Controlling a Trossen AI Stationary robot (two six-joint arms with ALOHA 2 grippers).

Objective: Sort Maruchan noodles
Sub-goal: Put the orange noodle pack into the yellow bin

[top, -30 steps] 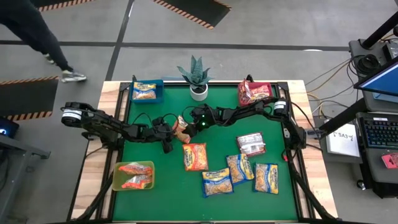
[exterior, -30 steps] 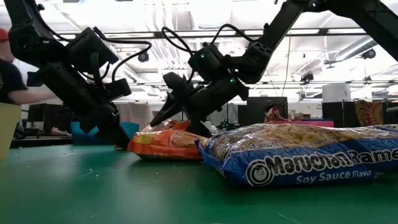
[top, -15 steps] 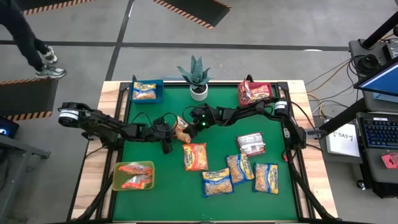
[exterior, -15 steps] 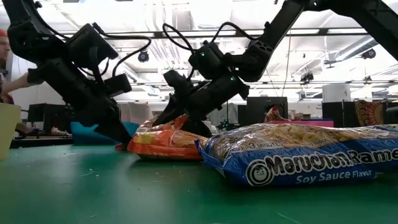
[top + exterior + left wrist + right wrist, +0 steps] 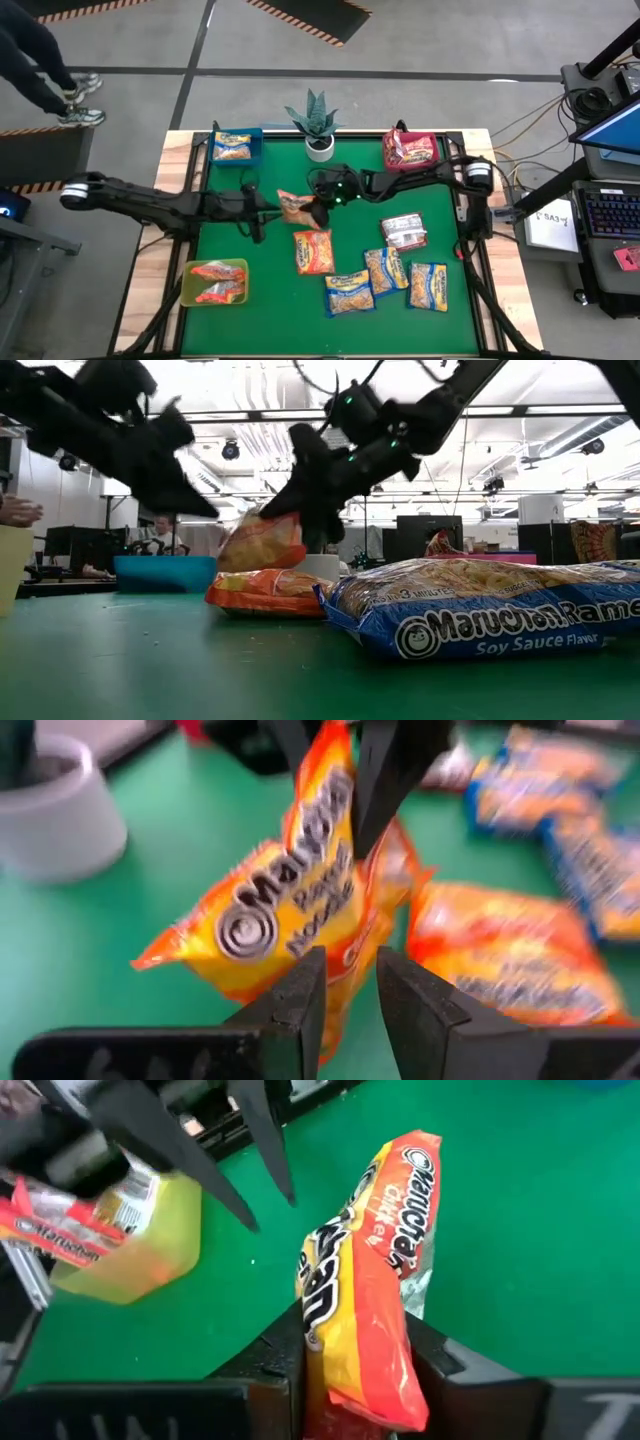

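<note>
**Orange packet lifted between my two pincers**

My right pincer (image 5: 355,1355) is clamped on an orange-and-yellow Maruchan packet (image 5: 295,207) — the fingers (image 5: 268,1365) press both flat faces, and the packet stands up out of them, clear of the green table (image 5: 250,320). In the low view it hangs above another orange packet (image 5: 265,592) lying flat on the cloth.

My left pincer (image 5: 350,990) sits just beside the lifted packet, on the side away from my right arm. Its fingers (image 5: 295,1005) stand a narrow gap apart, with the packet's lower edge showing between and just beyond them; whether they actually pinch it I cannot tell.

The rest of the noodles lie scattered — three blue-edged yellow packets (image 5: 385,270) near the front of the table, with one of them filling the low view close up, and a silvery-grey one (image 5: 404,231) to the right. More packets sit in the blue bin (image 5: 236,147), the red bin (image 5: 410,150) and the yellow-green bin (image 5: 215,282). A potted plant (image 5: 318,122) stands at the far edge.
</note>
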